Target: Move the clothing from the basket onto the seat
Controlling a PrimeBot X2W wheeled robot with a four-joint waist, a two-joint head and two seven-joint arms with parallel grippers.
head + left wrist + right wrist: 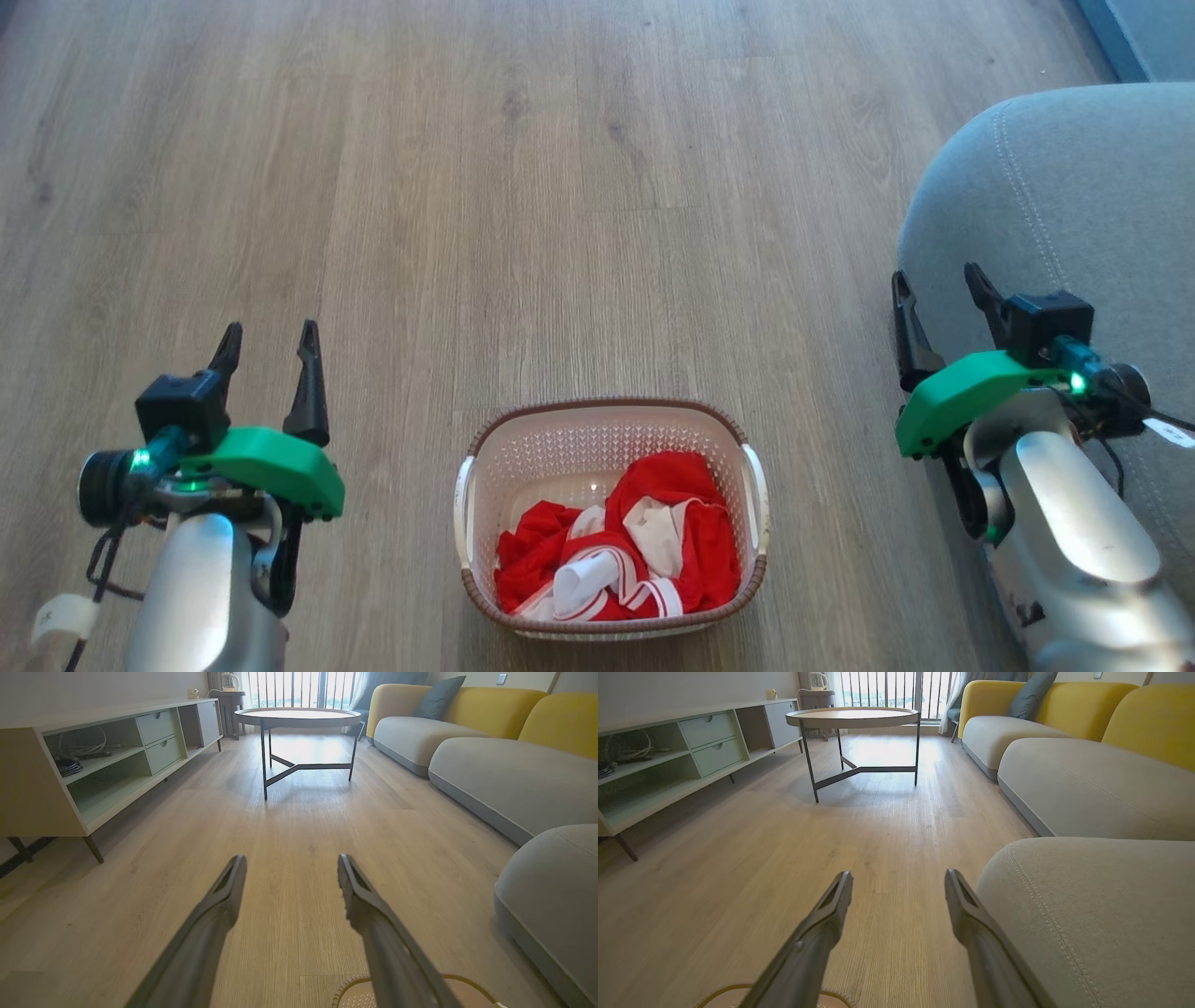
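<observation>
- Basket upright on the wooden floor, low and central in the head view, between the two arms.
- Clothing inside the basket: bunched red fabric with white bands, heaped toward the near right part, with bare perforated bottom visible at the far left.
- Seat at the right edge of the head view, grey, with a rounded corner and a stitched seam, well apart from the basket.
- Left hand left of the basket, above the floor, fingers apart, gripping nothing.
- Right hand right of the basket, before the seat's rounded corner, fingers spread wide, nothing between them.
- In the left wrist view, a strip of brown basket rim at the bottom edge beside the right finger.
- In the right wrist view, seat just beside the right finger, basket rim at the bottom left.
- Farther off in both wrist views: round table, low cabinet, yellow-backed sofa.
</observation>
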